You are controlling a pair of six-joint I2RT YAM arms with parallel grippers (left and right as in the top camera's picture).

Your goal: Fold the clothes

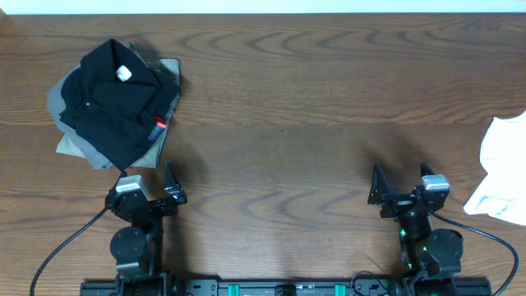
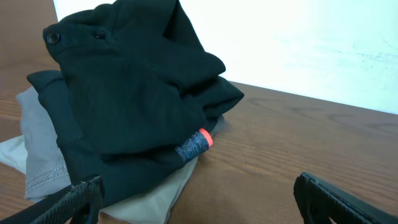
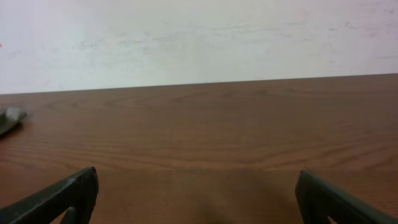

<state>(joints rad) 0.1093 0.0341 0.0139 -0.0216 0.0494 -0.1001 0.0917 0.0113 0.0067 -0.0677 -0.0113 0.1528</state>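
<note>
White T-shirt (image 1: 503, 177) lies well beyond the right hand (image 1: 400, 178) — on its right.

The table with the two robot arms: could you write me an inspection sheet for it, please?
Surface: brown wood-grain table.
Job's things: white T-shirt, crumpled at the right edge, partly out of view, not yet folded.
Clutter: black garment piled on a grey garment, far left.
Fingers: left fingers and right fingers spread open, holding nothing.
Cables: black cables trail from both grippers.
Surroundings: white wall behind the table.
</note>
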